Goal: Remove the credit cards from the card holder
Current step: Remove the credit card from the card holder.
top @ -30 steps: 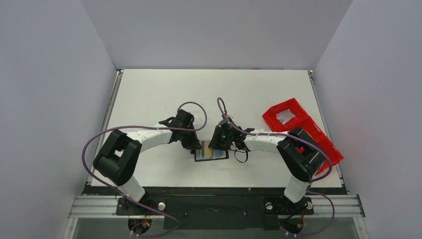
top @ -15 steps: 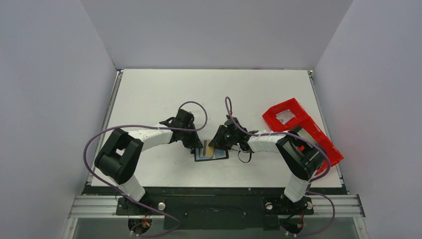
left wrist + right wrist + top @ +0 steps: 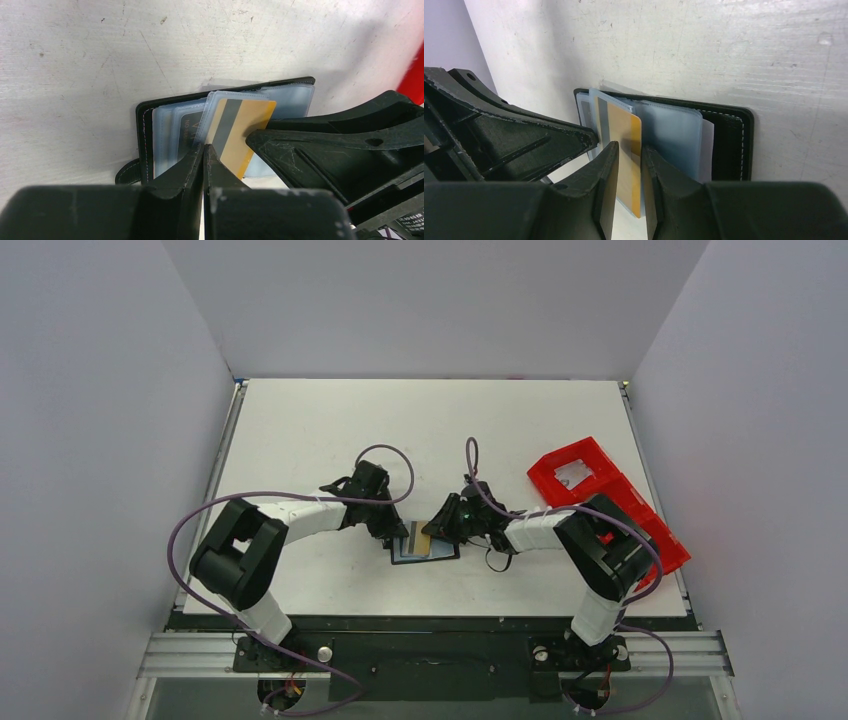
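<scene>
Our arms (image 3: 300,512) reach low to the flat black card holder (image 3: 724,140), open on the scuffed desk (image 3: 724,50). Left tool (image 3: 205,150) clenched; right tool (image 3: 629,148) flanks the glossy gold card (image 3: 624,125), and we cannot tell if it grips.

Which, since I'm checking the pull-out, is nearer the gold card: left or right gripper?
Right. The right gripper straddles the gold card; the left gripper, shut, sits beside it.

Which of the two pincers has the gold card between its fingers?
The right pincer: the gold card stands between its open jaws, while the left pincer is shut beside it.
</scene>
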Available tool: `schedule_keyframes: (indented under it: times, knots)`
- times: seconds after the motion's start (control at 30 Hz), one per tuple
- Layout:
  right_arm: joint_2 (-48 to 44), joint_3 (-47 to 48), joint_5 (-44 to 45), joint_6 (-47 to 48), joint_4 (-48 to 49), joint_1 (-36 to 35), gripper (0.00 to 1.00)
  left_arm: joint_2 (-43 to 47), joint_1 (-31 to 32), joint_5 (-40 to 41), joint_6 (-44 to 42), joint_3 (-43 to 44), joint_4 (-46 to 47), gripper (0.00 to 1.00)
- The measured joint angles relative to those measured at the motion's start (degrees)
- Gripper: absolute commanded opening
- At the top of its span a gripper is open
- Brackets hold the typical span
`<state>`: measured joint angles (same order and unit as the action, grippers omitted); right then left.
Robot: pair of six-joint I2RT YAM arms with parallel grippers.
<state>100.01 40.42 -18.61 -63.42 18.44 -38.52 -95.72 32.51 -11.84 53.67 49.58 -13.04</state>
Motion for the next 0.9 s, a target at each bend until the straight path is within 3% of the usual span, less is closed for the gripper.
schedule_keyframes:
  times: [0.37, 0.7, 0.9]
  knots:
    - [-0.2, -3.5, -1.2, -3.3, 5.7, 1.2, 0.21, 0.0, 0.0, 0.1, 1.4, -0.1, 0.0, 0.00]
    - [-0.2, -5.9, -1.4, -5.3, 9.4, 1.4, 0.13, 0.0, -0.1, 0.1, 1.7, -0.3, 0.1, 0.00]
    - [-0.2, -6.6, -1.4, -5.9, 10.3, 1.4, 0.01, 0.0, -0.1, 0.1, 2.1, -0.5, 0.5, 0.00]
